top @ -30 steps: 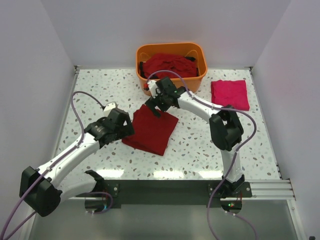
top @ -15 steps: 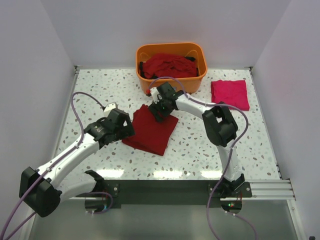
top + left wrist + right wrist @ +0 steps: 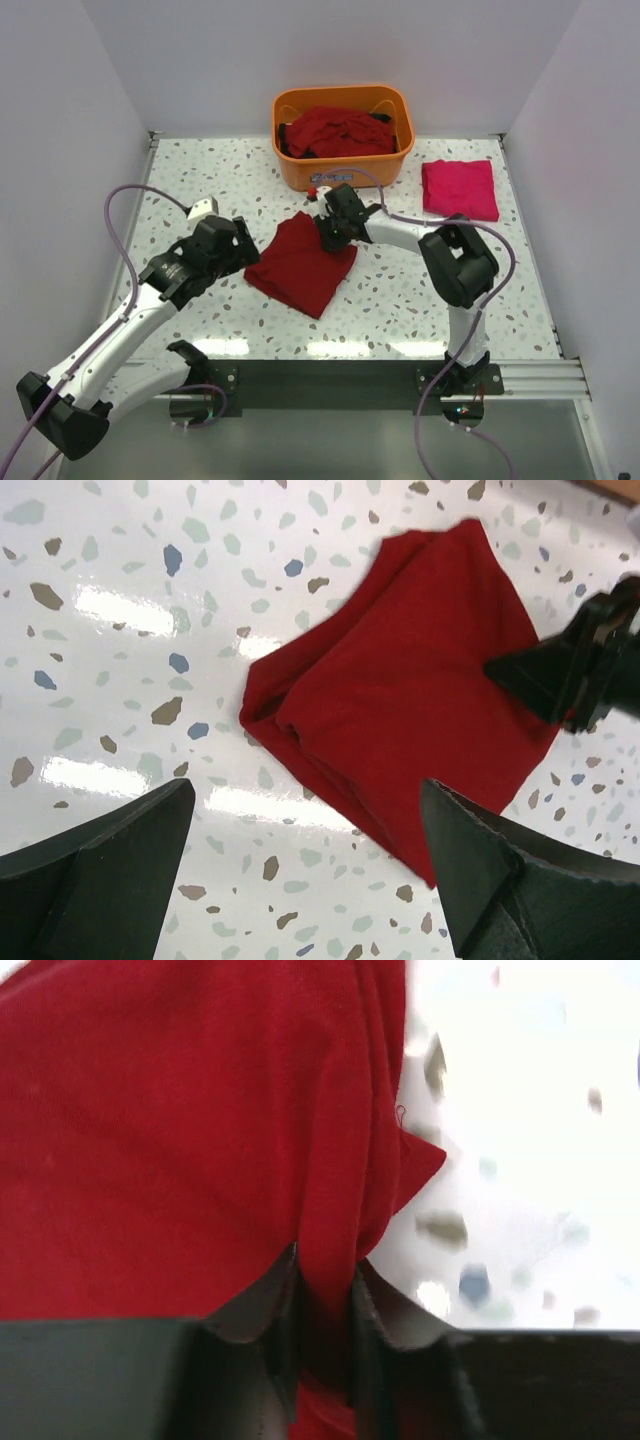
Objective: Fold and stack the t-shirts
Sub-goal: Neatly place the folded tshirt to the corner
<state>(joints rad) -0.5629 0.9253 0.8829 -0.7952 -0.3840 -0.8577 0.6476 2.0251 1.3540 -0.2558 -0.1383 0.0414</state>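
The right gripper point(image 3: 325, 1295) is narrow, its jaws pinching a ridge of cloth at the 2 o'clock edge of the folded dark red t-shirt point(image 3: 300, 268), which lies in the middle of the table point(image 3: 200, 180). The left gripper point(image 3: 308, 795) stands wide and holds nothing, just at the shirt's 9 o'clock side.

The cloth looks soft, light and limp (lifted by one corner, it would probably sag open), so I judge that a grip through all layers at an edge is best.

A pinkish-red t-shirt point(image 3: 460, 188) lies folded at 2 o'clock, and more shirts point(image 3: 335, 130) fill the orange tub point(image 3: 340, 92) at 12 o'clock. No brand, label or writing is readable.
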